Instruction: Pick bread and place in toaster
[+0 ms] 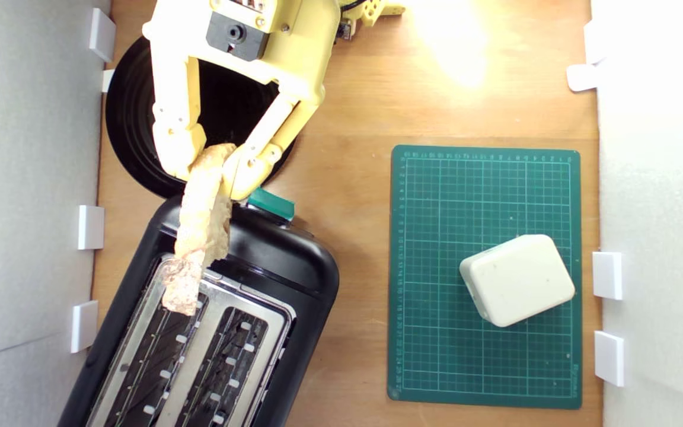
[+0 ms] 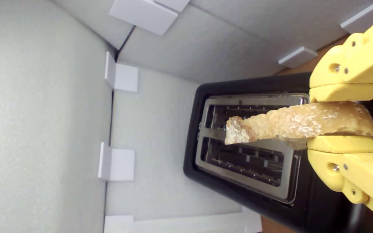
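The bread (image 1: pixel 198 231), a tan-crusted wedge seen edge-on, hangs from my yellow gripper (image 1: pixel 211 166), which is shut on its thick end. Its narrow tip reaches over the silver top of the black toaster (image 1: pixel 294 267), above the slot nearer the exterior view's left. The green lever knob (image 1: pixel 270 203) shows just beside my fingers. In the wrist view the bread (image 2: pixel 290 124) is clamped between both fingers (image 2: pixel 342 92) and floats above the toaster (image 2: pixel 206 97), over the metal strip between its two slots. The bread is clear of the slots.
A round black plate (image 1: pixel 131 127) lies behind the gripper on the wooden table. A green cutting mat (image 1: pixel 436 356) at the exterior view's right carries a cream rounded block (image 1: pixel 516 279). White foam walls with small white brackets (image 1: pixel 91 227) hem both sides.
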Controlling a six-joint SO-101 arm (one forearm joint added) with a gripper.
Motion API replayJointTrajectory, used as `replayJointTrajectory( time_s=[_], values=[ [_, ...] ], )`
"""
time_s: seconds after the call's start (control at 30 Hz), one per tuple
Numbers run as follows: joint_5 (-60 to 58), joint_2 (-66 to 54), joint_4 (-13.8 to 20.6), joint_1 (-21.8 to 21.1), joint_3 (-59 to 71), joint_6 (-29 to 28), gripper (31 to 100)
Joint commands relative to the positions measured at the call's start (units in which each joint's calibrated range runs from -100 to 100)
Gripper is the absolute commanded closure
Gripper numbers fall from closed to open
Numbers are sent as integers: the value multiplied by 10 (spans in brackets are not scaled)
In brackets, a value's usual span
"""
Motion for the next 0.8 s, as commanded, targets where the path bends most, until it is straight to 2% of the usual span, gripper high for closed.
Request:
replayJointTrajectory(
  time_s=[0.0,0.33,0.63,0.77],
  values=[
    [0,9,1,16,-33,-2,716],
    [-1,32,-1,45,-33,-3,716],
    [-5,45,-1,48,-35,-9,716],
    [-42,49,-1,48,-45,-17,716]
  ],
)
